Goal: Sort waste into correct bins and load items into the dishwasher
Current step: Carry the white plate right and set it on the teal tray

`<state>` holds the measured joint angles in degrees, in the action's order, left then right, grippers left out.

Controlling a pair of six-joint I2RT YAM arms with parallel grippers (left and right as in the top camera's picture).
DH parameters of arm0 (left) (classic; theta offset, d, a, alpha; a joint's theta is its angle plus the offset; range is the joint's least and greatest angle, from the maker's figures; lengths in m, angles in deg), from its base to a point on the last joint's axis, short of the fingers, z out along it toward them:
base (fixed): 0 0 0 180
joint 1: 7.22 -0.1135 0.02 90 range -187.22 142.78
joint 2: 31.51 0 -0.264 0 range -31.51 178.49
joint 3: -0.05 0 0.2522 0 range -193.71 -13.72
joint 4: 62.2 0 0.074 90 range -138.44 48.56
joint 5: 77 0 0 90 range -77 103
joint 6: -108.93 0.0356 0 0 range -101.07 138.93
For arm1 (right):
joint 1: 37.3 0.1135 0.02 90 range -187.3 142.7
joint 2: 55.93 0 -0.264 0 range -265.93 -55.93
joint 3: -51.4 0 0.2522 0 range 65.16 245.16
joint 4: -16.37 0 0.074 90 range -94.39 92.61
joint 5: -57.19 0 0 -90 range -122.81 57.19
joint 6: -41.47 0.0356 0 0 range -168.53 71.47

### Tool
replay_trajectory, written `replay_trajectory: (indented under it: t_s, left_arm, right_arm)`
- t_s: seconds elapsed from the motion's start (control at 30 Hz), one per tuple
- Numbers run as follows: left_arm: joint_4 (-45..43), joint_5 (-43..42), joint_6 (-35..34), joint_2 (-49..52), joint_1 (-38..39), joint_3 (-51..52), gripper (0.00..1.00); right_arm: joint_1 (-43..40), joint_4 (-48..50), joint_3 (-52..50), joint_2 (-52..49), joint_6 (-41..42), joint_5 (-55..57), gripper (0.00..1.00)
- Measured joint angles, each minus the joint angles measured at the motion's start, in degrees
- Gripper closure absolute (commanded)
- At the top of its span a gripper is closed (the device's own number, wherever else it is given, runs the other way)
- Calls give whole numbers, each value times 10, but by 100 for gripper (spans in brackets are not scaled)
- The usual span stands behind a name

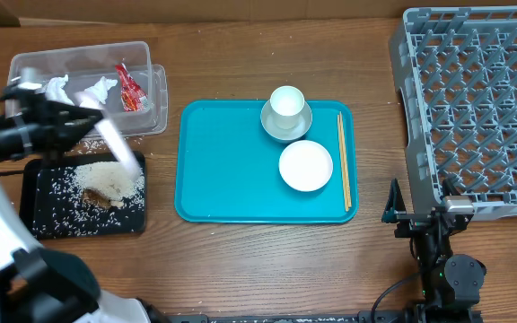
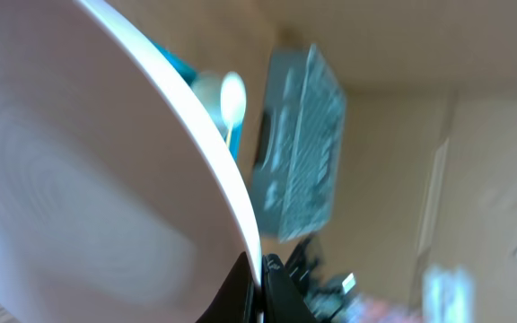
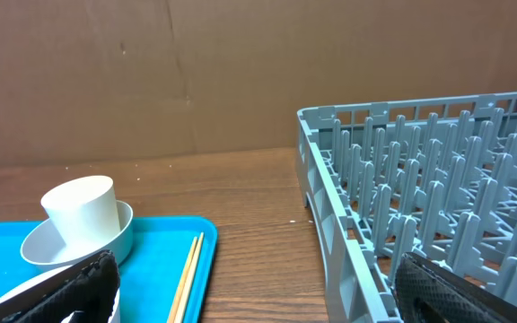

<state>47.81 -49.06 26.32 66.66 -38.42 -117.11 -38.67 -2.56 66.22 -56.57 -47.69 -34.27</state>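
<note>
Filling most of the left wrist view, the white round plate (image 2: 88, 179) is showing blurred and very close. Its rim is running down into the left hand (image 2: 260, 292), which is pinching narrowly on that rim. From overhead, the plate is tilting steeply above the far right part of the black tray (image 1: 27, 202). White rice grains (image 1: 106, 178) are lying heaped and scattered in this tray, and the brown piece of food (image 1: 108, 199) is lying at the near edge of the heap. Just beyond the tray, the clear tub (image 1: 146, 54) is holding two crumpled tissues (image 1: 56, 88) and the red wrapper (image 1: 129, 88).

Toward the middle of the table (image 1: 267, 265), the teal tray (image 1: 232, 170) is carrying the other dishes. The white cup (image 1: 286, 101) is standing upright inside the grey-green bowl (image 1: 285, 128). The white bowl (image 1: 305, 166) is sitting just in front of them, and the chopsticks (image 1: 343, 161) are lying side by side along the tray's right edge. The grey dish rack (image 1: 478, 99) is standing at the right end of the table.

The right hand (image 1: 420, 205) is hovering low by the rack's near left corner, between the rack and the teal tray. Its fingers are spreading wide and gripping nothing. In the right wrist view they are showing only as dark tips at the two lower corners.
</note>
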Motion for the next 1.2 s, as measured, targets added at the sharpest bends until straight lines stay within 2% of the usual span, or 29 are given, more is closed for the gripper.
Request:
replay_trajectory:
  t_s: [0.13, 0.3, 0.47, 0.57, 0.67, 0.9, 0.93, 0.97, 1.0, 1.03, 1.07, 1.2]
  left_arm:
    - [-43, 100, -20, -20, 140, 0, 96]
    - [-101, 256, -96, 1, 326, 0, 96]
    - [-155, 438, -221, 57, 518, 0, 96]
    - [-177, 513, -273, 104, 585, 0, 96]
    - [-188, 542, -298, 149, 618, 0, 96]
    - [-201, 574, -319, 225, 629, 1, 95]
    - [-201, 577, -320, 229, 629, 1, 92]
    - [-201, 579, -322, 231, 627, 1, 82]
    - [-201, 581, -323, 232, 626, 1, 65]
    - [-201, 582, -327, 232, 624, 1, 41]
    - [-202, 583, -327, 232, 623, 1, 21]
    - [-200, 585, -329, 232, 614, 1, 19]
  right_arm:
    - [0, 0, 0, 0, 0, 0, 0]
    - [0, 0, 0, 0, 0, 0, 0]
    - [0, 0, 0, 0, 0, 0, 0]
    - [0, 0, 0, 0, 0, 0, 0]
    - [0, 0, 0, 0, 0, 0, 0]
    - [0, 0, 0, 0, 0, 0, 0]
    - [0, 0, 0, 0, 0, 0, 0]
    - [0, 0, 0, 0, 0, 0, 0]
    - [0, 0, 0, 0, 0, 0, 0]
    - [0, 0, 0, 0, 0, 0, 0]
    - [0, 0, 0, 0, 0, 0, 0]
    - [0, 0, 0, 0, 0, 0, 0]
